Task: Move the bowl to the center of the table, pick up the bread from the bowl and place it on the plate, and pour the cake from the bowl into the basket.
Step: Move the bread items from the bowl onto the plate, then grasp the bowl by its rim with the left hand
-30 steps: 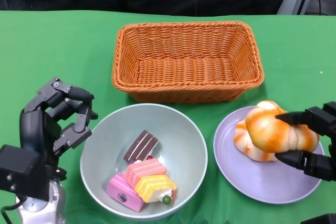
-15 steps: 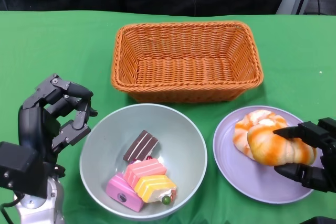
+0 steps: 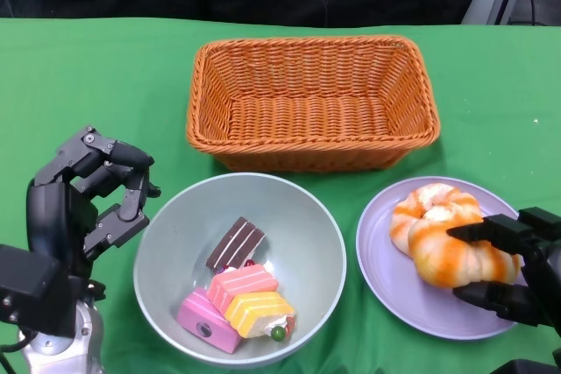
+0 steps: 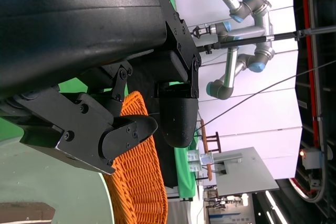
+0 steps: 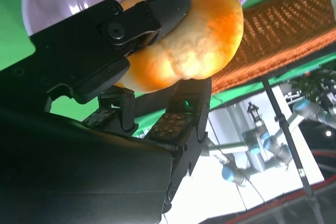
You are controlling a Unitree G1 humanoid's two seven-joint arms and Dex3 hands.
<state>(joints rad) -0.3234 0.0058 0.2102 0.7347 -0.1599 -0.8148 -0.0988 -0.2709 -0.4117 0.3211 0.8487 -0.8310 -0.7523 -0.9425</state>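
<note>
A: Status on my R hand (image 3: 508,269)?

B: Fingers wrapped on the bread (image 3: 443,238), one above, one below. Bread's down on the purple plate (image 3: 394,282), right half of it, near the rim. Wrist cam confirms: fingers (image 5: 152,11) clamp the bun between them, basket edge behind.

A: L hand (image 3: 88,199)?

B: Holding nothing. Fingers curled partway, still apart, hovering just left of the bowl (image 3: 302,216), close to its rim; can't tell if they touch it. From the L wrist cam I see fingers (image 4: 126,135) w/ a gap between them, bowl wall and basket weave past them.

A: Bowl?

B: Front centre of the table (image 3: 105,85). Cake (image 3: 237,295) pcs inside: brown striped slice mid-bowl, pink, yellow and magenta blocks bunched at the near side.

A: Room around it?

B: Basket (image 3: 311,102) sits right behind the bowl, narrow green strip between the bowl's far rim and the basket's front wall. Plate just beside the bowl on the R, small gap. Open cloth left of the basket and behind my L hand. Basket's right corner is near the plate's far edge, not touching.
</note>
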